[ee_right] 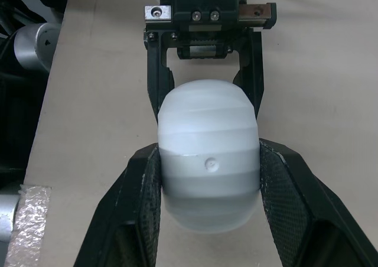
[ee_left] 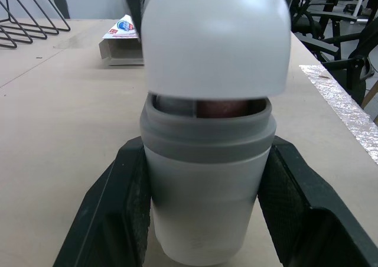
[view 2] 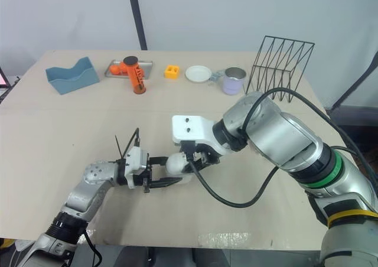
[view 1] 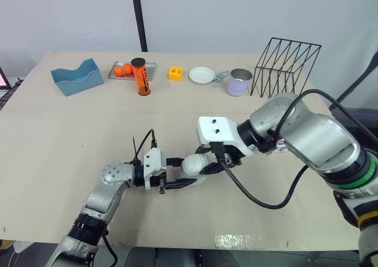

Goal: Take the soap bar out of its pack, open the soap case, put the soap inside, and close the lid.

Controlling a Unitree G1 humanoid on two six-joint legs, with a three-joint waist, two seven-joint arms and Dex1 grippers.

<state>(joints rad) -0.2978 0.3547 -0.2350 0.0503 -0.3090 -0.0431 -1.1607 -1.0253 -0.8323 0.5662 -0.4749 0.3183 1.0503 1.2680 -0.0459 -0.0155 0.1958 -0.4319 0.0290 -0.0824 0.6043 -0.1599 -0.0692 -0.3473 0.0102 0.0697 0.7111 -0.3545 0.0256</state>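
Soap case: smooth matt plastic. Counter: matt wood-look board, smooth. Left gripper pads: black, finely textured.

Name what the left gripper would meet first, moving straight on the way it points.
Probably the white rounded plastic lid of the soap case it holds, gripped just ahead by the right gripper.

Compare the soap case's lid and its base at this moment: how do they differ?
The lid is plain glossy white; the base carries a grey rim band. The right gripper holds the lid, while the left gripper holds the base. A gap between them shows the lid is not fully seated. Both are rounded and whitish.
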